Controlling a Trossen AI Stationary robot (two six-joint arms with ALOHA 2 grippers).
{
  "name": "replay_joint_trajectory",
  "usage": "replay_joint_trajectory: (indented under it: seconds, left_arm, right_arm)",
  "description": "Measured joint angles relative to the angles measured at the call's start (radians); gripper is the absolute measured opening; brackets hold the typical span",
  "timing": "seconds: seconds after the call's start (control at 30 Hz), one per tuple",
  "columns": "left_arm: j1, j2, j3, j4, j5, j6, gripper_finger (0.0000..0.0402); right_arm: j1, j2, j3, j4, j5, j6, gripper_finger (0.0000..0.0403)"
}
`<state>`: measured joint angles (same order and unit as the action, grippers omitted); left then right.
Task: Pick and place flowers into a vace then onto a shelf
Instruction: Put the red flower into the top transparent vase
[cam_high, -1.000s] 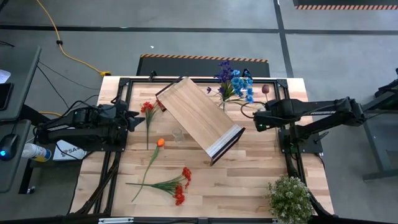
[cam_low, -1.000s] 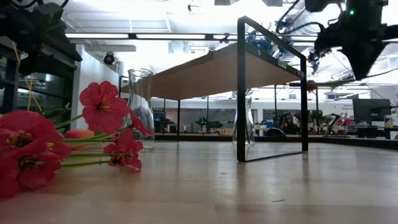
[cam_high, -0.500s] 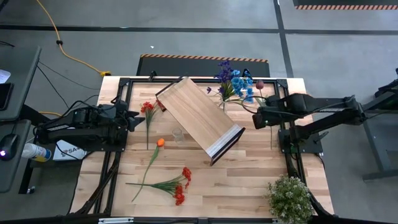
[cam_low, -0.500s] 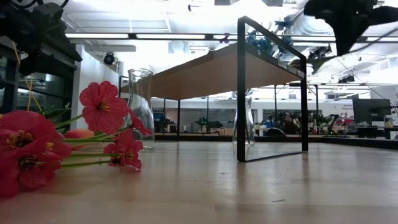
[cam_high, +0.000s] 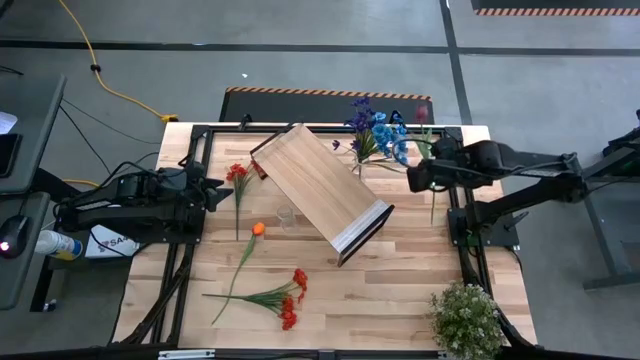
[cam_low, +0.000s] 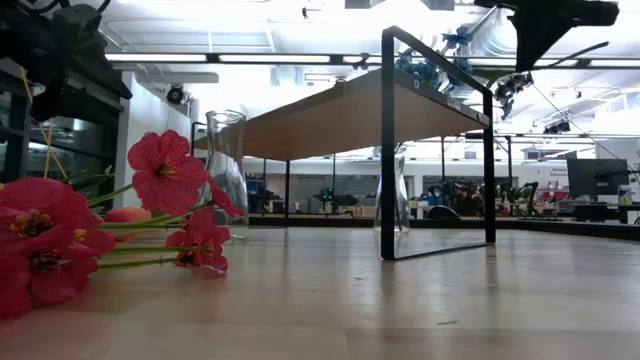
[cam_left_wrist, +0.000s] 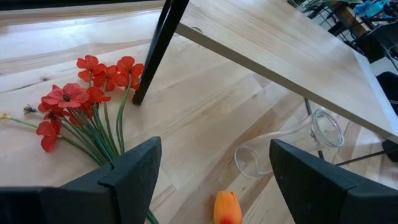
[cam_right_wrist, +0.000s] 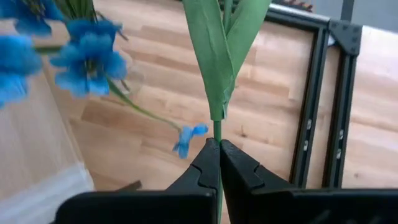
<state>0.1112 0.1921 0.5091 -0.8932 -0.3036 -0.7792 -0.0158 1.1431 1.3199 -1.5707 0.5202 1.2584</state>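
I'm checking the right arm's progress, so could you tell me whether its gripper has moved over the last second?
Yes. The right gripper, shut on a maroon flower, has moved toward the table's far edge, closer to the vase of blue flowers.

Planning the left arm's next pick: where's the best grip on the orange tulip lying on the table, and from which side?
Grip the orange tulip on its bare stem, mid-length, below the bloom. It lies flat on the table, stem running diagonally toward the near-left, so come straight down from above with the fingers across the stem. The glass vase lies close beside the bloom, so gripping lower keeps the left end effector clear of it.
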Motion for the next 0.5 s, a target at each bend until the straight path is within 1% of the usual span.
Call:
replay_joint_trajectory:
  seconds: [0.07,0.2,0.5]
  left_arm:
    - [0.000,0.000,0.000,0.000,0.001,0.000,0.0333]
    - [0.000,0.000,0.000,0.000,0.001,0.000,0.0333]
    - [0.000,0.000,0.000,0.000,0.002,0.000,0.0333]
  right_arm:
    - [-0.016,0.000,0.021,0.000,0.014,-0.028,0.0000]
    - [-0.051,0.000,0.093,-0.001,0.080,-0.100,0.0000]
    - [-0.131,0.001,0.354,-0.001,0.248,-0.321,0.0000]
